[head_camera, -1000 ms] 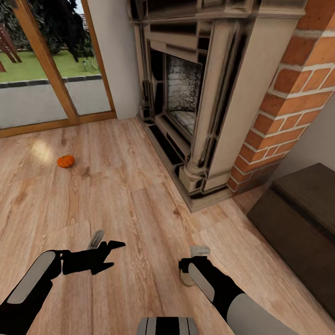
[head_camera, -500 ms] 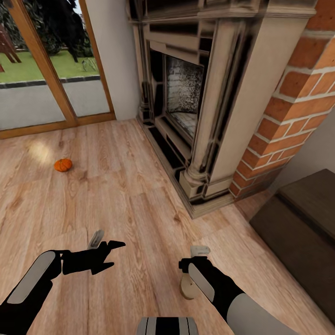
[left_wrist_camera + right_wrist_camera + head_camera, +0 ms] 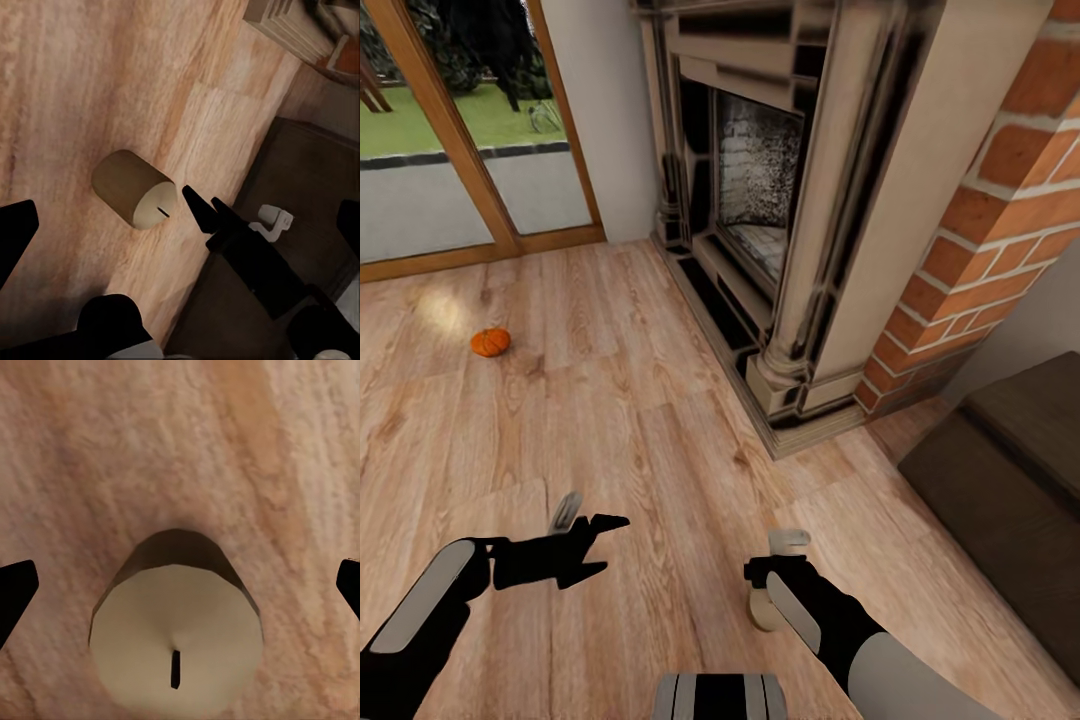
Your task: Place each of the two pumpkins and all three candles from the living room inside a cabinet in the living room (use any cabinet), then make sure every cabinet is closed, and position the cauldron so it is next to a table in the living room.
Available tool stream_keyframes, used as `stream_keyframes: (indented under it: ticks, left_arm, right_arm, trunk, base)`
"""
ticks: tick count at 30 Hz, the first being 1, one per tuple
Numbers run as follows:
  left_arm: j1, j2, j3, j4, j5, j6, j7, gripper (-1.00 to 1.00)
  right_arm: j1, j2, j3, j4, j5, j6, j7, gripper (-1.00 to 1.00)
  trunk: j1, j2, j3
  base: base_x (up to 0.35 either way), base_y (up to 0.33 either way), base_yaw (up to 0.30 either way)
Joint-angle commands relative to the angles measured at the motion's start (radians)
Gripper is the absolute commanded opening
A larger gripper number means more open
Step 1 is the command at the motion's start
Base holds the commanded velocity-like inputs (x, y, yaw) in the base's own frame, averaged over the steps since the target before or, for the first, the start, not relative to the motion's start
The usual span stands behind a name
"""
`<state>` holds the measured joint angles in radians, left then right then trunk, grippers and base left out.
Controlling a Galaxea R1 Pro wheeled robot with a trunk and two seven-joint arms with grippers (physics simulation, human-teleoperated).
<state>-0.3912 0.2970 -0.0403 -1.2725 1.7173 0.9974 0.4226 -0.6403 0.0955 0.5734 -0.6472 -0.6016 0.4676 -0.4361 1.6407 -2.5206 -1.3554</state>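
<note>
A small orange pumpkin lies on the wood floor at the far left, well ahead of both arms. A stubby pale candle stands on the floor right under my right gripper. From the right wrist, the candle is seen from above with its wick, and my right gripper is open with its fingertips wide apart on either side. My left gripper hangs open and holds nothing; its wrist view takes in the same candle. The dark-brown cabinet sits low at the right.
A stone fireplace with a brick chimney side rises ahead and to the right, its base jutting onto the floor. Wood-framed glass doors stand at the far left. Open wood floor runs between me and the pumpkin.
The whole picture has shifted a little, so the camera has moved. Both arms hold the same pose. More of the candle shows under my right gripper than a second ago.
</note>
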Motion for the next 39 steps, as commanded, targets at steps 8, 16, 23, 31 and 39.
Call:
stream_keyframes:
  ticks: [8,16,23,31,39]
  left_arm:
    - [0.000,0.012,-0.003,-0.001,0.037,0.000,0.010,1.00]
    - [0.000,0.013,-0.003,-0.001,0.037,0.000,0.010,1.00]
    - [0.000,0.013,-0.003,-0.001,0.038,0.000,0.010,1.00]
    - [0.000,0.013,-0.003,-0.001,0.038,0.000,0.010,1.00]
    - [0.000,0.013,-0.003,-0.001,0.038,0.000,0.010,1.00]
  right_arm:
    - [-0.001,0.000,0.006,0.000,-0.006,-0.013,-0.009,1.00]
    - [-0.025,0.000,0.006,0.057,-0.006,-0.042,0.027,1.00]
    - [-0.026,0.000,0.008,0.061,-0.007,-0.046,0.036,1.00]
    - [-0.026,0.000,0.008,0.062,-0.007,-0.046,0.042,1.00]
    - [-0.027,0.000,0.008,0.066,-0.007,-0.046,0.096,1.00]
  trunk:
    - [0.003,-0.002,-0.032]
    - [0.007,-0.004,-0.063]
    - [0.010,-0.006,-0.086]
    - [0.010,-0.006,-0.086]
    - [0.010,-0.006,-0.086]
  base:
    - [0.000,0.000,0.000]
    - [0.000,0.000,0.000]
    - [0.000,0.000,0.000]
    - [0.000,0.000,0.000]
    - [0.000,0.000,0.000]
